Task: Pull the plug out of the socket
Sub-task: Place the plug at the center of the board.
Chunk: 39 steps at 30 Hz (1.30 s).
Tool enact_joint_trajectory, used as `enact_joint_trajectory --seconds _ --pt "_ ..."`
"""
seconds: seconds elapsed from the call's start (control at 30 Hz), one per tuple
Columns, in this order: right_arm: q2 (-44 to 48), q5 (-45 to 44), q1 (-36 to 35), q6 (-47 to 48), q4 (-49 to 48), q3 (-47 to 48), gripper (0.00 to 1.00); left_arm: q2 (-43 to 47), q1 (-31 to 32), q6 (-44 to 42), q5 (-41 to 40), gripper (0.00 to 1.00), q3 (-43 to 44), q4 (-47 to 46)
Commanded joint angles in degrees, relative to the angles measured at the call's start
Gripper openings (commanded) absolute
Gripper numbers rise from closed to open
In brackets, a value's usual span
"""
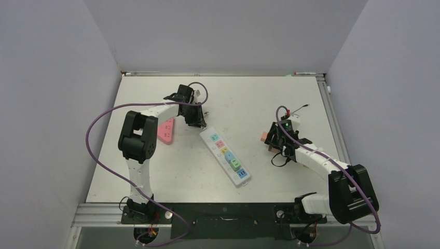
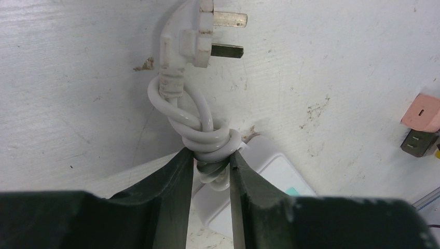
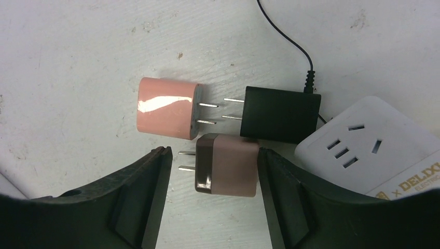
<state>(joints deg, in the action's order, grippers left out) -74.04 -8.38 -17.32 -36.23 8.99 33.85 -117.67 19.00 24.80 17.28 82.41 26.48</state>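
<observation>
White scuffed counter (image 1: pixel 249 93), grey walls on three sides, both arm bases at my near edge. Nearest item is the power strip (image 1: pixel 225 155), lying diagonal mid-counter with its coloured sockets facing up and a blue and a green plug in two of them in the overhead view. Right of it, the right pincer (image 3: pixel 212 153) is low over the counter, jaws apart, gripping nothing. Brown plug (image 3: pixel 228 167) lies flat between the jaws. Its two bare prongs point at one jaw with a clear gap; its back end is against or just beside the other jaw, can't tell which. So the plug is out of any socket and on the counter. Just beyond it are a pink plug (image 3: pixel 167 108) and a black adapter (image 3: pixel 280 114), prongs facing each other with tips nearly meeting, both flat on the counter. Thin black lead (image 3: pixel 283 33) runs off the adapter toward the far side. White socket block (image 3: pixel 363 150) with DELIXI lettering sits just beside the adapter at the right of my right wrist view; can't say if it is the strip or a separate unit. Further back on the left, a pink wedge (image 1: pixel 166 130) lies beside the left arm. Left pincer (image 2: pixel 211 155) is at the strip's far end, jaws closed tight on a knotted white cable coil (image 2: pixel 210 137). Beyond the knot the cable ends in a white three-pin plug (image 2: pixel 200 36), flat on the counter, pins bare.
</observation>
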Motion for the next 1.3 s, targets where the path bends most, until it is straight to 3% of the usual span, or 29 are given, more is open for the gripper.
enact_joint_trajectory --seconds 0.0,0.27,0.53,0.63,0.9,1.27 --pt "0.8 -4.8 -1.7 1.4 0.4 3.2 0.62 -1.7 -1.1 -2.2 -4.2 0.0 0.7 -0.1" --pt "1.8 -5.4 -7.5 7.0 -0.7 5.7 0.65 -1.3 -1.1 -2.2 -4.2 0.0 0.4 -0.5" --pt "-0.3 19.3 -11.2 17.6 -6.4 8.6 0.64 -1.2 -1.1 -2.1 -3.9 0.0 0.4 -0.7" --pt "-2.3 23.6 -14.8 19.6 -5.4 10.6 0.64 -1.2 -1.2 -2.2 -3.9 0.0 0.4 -0.8" --pt "-5.3 19.3 -25.3 22.6 0.4 15.3 0.65 -1.3 -1.2 -2.0 -3.3 0.0 0.4 -0.9" --pt "-10.5 10.5 -32.2 23.1 3.3 18.5 0.67 -1.3 -1.2 -2.1 -3.4 0.0 0.4 -0.9"
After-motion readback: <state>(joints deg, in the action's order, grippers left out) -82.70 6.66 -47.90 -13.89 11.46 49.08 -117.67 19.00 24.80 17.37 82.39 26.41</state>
